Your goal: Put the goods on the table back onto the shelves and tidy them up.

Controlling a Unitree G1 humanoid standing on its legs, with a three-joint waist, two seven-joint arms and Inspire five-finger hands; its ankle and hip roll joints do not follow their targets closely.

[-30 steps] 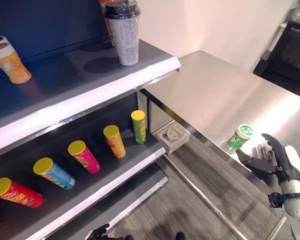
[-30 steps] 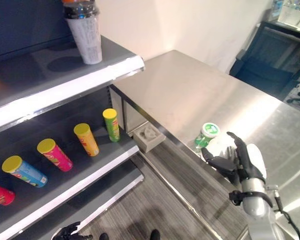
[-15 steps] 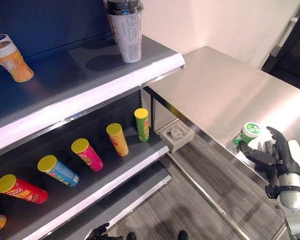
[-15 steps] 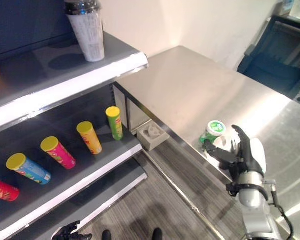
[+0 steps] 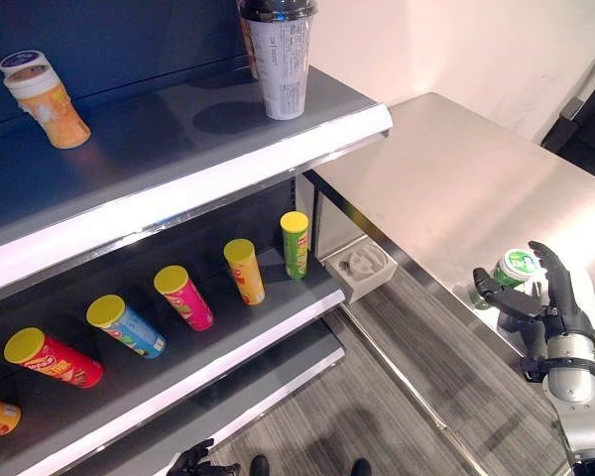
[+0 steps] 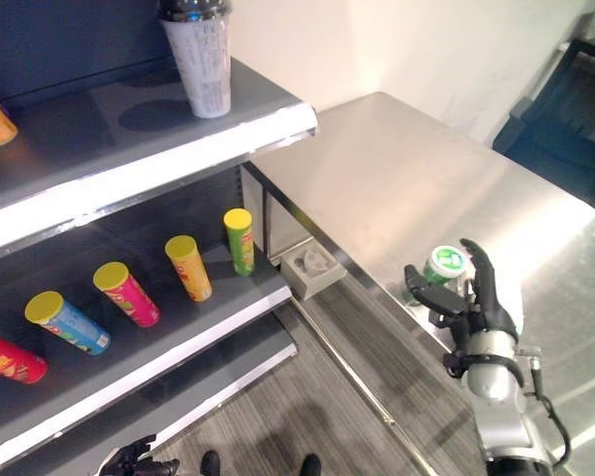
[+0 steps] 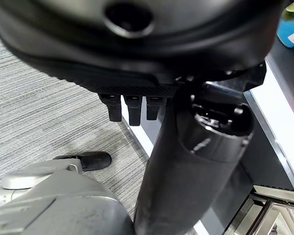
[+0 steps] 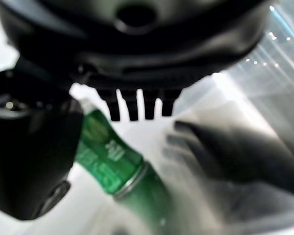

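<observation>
A small green bottle with a white and green lid stands on the steel table, close to its front edge. My right hand is open right beside it. Its thumb reaches along the bottle's near side and its fingers rise just to the right. In the right wrist view the green bottle lies between the thumb and the straight fingers. My left hand hangs low over the floor, relaxed and holding nothing.
The top shelf carries a tall lidded cup and an orange bottle. Several coloured tubes, among them a green one and a red one, rest on the middle shelf. A grey moulded block sits between shelf and table.
The camera has shifted, sliding the whole picture right. My right hand has closed in on the green bottle, its thumb now alongside it.
</observation>
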